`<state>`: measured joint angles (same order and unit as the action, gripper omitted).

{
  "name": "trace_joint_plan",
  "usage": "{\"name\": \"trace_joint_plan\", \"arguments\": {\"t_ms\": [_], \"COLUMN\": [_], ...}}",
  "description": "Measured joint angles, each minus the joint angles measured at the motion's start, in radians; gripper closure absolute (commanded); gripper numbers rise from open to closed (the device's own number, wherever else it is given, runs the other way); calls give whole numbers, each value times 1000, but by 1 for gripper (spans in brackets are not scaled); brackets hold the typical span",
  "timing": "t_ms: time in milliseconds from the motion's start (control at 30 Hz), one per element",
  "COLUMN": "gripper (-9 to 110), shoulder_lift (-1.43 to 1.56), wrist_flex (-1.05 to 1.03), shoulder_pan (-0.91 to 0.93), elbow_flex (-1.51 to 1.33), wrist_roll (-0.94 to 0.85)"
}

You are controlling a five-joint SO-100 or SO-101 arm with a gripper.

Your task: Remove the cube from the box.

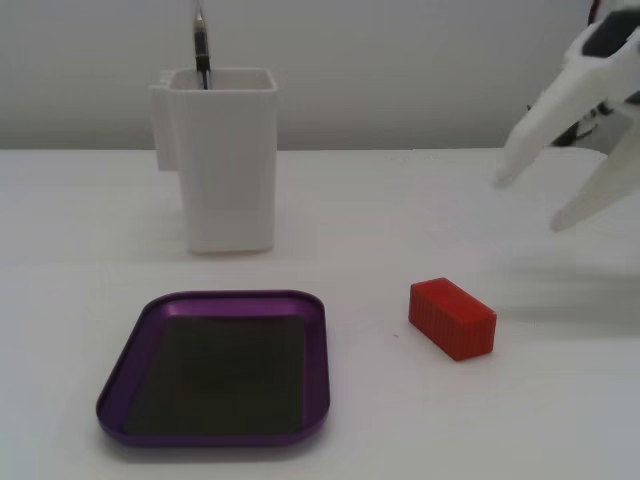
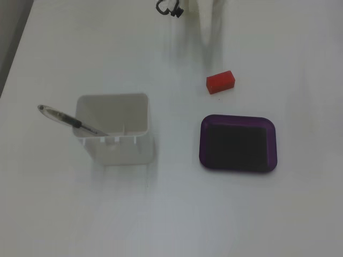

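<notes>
The red cube (image 1: 452,318) lies on the white table (image 1: 560,420), outside the purple box (image 1: 318,345) and near its right rim in the lower fixed view. The box's dark floor is bare. Beyond it stands a tall white container (image 1: 231,160) holding a pen (image 2: 69,121). The white gripper (image 1: 535,202) hangs above the table at far right, fingers spread, holding nothing.
</notes>
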<state>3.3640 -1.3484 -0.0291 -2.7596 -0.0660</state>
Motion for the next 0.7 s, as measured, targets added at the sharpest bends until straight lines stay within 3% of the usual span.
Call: {"name": "trace_joint_plan", "arguments": {"t_ms": [300, 467, 700], "gripper": [87, 102, 100], "shoulder_lift": [-5, -5, -5], "wrist_flex": [12, 29, 31], "shoulder_pan": [17, 17, 17], "elbow_flex": [-160, -213, -255], "wrist_roll": [5, 29, 78]}}
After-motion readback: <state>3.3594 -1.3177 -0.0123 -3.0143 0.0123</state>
